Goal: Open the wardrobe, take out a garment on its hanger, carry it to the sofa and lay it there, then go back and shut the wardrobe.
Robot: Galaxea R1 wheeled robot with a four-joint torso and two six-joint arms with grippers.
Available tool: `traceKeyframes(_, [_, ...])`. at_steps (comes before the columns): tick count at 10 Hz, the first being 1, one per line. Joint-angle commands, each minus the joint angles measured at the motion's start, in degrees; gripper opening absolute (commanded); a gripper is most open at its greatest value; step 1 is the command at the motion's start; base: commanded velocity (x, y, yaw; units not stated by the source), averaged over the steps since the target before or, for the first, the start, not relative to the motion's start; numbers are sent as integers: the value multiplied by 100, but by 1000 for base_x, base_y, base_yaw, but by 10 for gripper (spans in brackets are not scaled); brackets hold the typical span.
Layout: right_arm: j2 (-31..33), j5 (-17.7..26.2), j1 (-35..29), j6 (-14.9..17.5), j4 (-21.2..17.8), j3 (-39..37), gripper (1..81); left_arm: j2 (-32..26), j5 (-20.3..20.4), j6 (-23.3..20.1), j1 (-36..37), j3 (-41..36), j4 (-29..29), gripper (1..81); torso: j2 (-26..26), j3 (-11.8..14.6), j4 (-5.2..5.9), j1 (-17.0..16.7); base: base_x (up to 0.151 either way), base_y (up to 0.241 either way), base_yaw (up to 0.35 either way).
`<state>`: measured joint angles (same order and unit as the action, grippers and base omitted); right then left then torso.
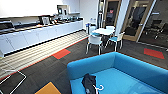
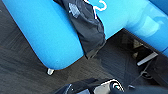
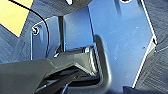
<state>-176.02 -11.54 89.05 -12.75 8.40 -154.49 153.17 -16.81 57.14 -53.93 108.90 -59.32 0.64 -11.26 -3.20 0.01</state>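
On the sofa (image 1: 125, 75) seat, close under the head camera, the shirt (image 1: 88, 83) lies in a heap with its hanger (image 1: 98, 88) hook showing beside it; in the left wrist view the cloth droops over the seat's front edge. So the laying looks done; returning and closing the wardrobe remain. Whether either pincer is released or clenched I cannot tell. Farther off stand a table (image 1: 103, 31) and chairs (image 1: 95, 41).
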Motion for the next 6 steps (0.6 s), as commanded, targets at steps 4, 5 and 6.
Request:
traceKeyframes(4, [-33, 302, -137, -8, 30, 34, 811, -472, 422, -695, -992, 183, -264, 811, 2, 2, 0, -1, 0, 0, 0])
traceKeyframes(5, [-41, 302, -137, -8, 30, 34, 811, -454, 582, -704, -1237, 420, -264, 811, 2, 5, 0, -1, 0, 0, 0])
traceKeyframes(6, [-32, 302, -120, -8, 22, 34, 811, -428, 661, -704, -1422, 561, -264, 811, 2, 5, 0, -1, 0, 0, 0])
